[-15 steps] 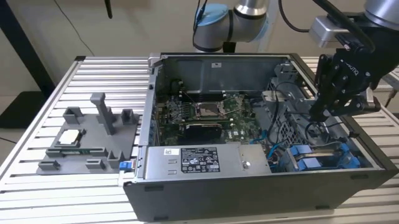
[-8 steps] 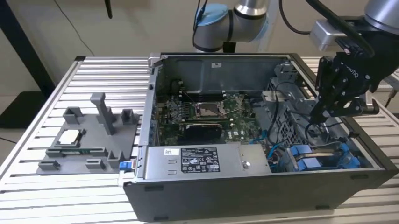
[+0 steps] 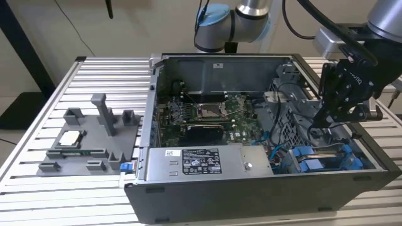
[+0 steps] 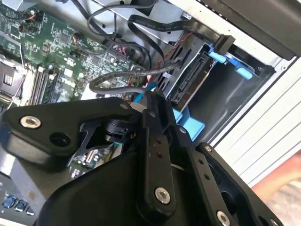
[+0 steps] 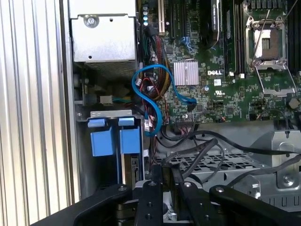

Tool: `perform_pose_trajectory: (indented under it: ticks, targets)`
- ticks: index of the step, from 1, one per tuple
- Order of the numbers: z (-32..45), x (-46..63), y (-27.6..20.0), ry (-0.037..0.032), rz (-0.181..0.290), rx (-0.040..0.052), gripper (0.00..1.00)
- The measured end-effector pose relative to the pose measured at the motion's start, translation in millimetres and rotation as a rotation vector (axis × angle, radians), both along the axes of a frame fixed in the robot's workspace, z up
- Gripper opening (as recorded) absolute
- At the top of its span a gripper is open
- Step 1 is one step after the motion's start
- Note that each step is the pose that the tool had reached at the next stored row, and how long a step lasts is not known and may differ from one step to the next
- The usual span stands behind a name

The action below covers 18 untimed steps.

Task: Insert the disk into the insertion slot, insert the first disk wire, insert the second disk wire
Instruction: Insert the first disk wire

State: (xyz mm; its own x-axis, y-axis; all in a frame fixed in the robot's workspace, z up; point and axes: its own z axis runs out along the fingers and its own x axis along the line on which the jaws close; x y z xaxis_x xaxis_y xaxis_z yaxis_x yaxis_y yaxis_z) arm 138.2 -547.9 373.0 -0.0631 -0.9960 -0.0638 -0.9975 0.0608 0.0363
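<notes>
The disk (image 4: 190, 82) stands on edge in its blue carrier (image 4: 189, 125) inside the drive bay at the case's front corner, on the exterior view's right. Its connector edge faces the case interior. In the first wrist view two blue carriers (image 5: 129, 141) sit side by side in that bay. Black wires (image 4: 122, 82) loop loose right beside the bay and run past my gripper (image 4: 149, 96). My gripper (image 3: 321, 123) hangs inside the case just above the bay, with its fingers (image 5: 157, 176) close together. Whether a wire lies between them is hidden.
The open computer case (image 3: 251, 197) lies on a slatted metal table (image 3: 94, 84). A grey power-supply box (image 3: 201, 162) fills the front, with the motherboard (image 3: 207, 115) behind it. A blue cable (image 5: 150, 94) loops over the board. A grey fixture (image 3: 88, 141) stands on the exterior view's left.
</notes>
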Motion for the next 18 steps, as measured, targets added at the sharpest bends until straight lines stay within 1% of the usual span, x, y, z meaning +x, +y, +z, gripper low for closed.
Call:
perform_pose_trajectory:
  ticks: [4, 9, 18]
  targets:
    - [-4.2, 1.0, -0.1, 0.0, 0.0, -0.0039, 0.19]
    - [-8.6, 2.9, -0.2, 0.0, 0.0, -0.0068, 0.19]
    - [-16.3, 4.6, -0.1, 0.0, 0.0, -0.0087, 0.19]
